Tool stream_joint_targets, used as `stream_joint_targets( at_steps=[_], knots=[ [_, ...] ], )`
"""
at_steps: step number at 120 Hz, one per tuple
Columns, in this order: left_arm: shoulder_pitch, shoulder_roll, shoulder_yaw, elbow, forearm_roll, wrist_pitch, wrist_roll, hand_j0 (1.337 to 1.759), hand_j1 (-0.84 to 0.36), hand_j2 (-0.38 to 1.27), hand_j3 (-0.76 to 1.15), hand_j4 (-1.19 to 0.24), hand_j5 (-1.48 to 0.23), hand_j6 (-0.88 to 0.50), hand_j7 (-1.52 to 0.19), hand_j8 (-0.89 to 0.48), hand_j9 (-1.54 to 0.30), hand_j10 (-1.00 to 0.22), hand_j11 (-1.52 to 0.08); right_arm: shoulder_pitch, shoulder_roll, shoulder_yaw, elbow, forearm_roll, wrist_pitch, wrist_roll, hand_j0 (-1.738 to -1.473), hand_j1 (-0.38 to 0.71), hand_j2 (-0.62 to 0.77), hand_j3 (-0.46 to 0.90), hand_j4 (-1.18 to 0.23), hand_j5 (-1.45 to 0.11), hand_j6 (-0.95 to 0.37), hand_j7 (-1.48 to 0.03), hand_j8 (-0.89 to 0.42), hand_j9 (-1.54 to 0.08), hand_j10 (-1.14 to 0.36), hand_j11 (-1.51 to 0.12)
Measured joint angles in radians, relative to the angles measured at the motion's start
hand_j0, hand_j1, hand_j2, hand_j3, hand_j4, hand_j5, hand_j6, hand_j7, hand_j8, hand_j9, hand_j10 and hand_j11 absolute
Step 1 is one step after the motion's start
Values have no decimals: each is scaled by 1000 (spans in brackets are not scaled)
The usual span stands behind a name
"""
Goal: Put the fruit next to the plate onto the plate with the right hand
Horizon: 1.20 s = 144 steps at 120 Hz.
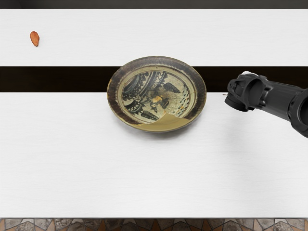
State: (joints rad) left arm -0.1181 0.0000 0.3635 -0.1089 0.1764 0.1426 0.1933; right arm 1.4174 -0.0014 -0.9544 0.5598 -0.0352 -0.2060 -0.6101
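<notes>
**Placement.** The small orange-brown, teardrop-shaped fruit (34, 38) lies on the white counter (144, 168), at about ten o'clock from the round, dark-rimmed ceramic plate with a brown-and-cream painted pattern (112, 91). It is well apart from the plate, beyond the dark band (48, 79) that crosses the counter. The fruit is not on the plate, so I judge the transfer not yet done. The plate sits flat at mid-counter, straddling the band, which suits it as a receiving point.

**Arm and hand.** The black right hand (243, 91) hangs at three o'clock of the plate, near its rim but not touching it. Its forearm comes in from the right edge and points toward nine o'clock. The hand is on the far side of the plate from the fruit — a long reach across looks necessary.

**Fingers.** I cannot tell their state; the hand shows only as a dark mass.

**Left arm.** Not in view.
</notes>
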Motion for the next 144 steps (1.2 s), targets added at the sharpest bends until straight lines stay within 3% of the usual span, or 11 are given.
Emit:
stream_joint_targets(
  at_steps=[33,69,98,144],
  knots=[
    [-3,0,0,0,0,0,0,1658,349,0,0,-1,0,-1,0,-1,0,0,0,7,0,2,10,1,0,0,-1654,226,276,1,-667,-925,-572,-912,-511,-946,-706,-953],
    [-16,0,0,0,0,0,0,1658,349,0,0,-1,0,-1,0,-1,0,-1,0,44,-21,4,88,1,-16,0,-1654,226,313,0,-679,-986,-560,-951,-499,-988,-705,-989],
    [-23,0,0,0,0,0,0,1658,349,0,0,-1,0,-1,0,-1,0,0,0,112,-62,3,198,2,-60,-1,-1656,273,375,0,-663,-999,-531,-960,-473,-990,-659,-993],
    [27,0,-1,0,0,0,0,1658,349,0,0,-1,0,-1,0,-1,0,0,0,332,-145,7,491,21,-163,-1,-1658,321,428,1,-667,-1008,-494,-966,-443,-989,-640,-993]
  ],
)
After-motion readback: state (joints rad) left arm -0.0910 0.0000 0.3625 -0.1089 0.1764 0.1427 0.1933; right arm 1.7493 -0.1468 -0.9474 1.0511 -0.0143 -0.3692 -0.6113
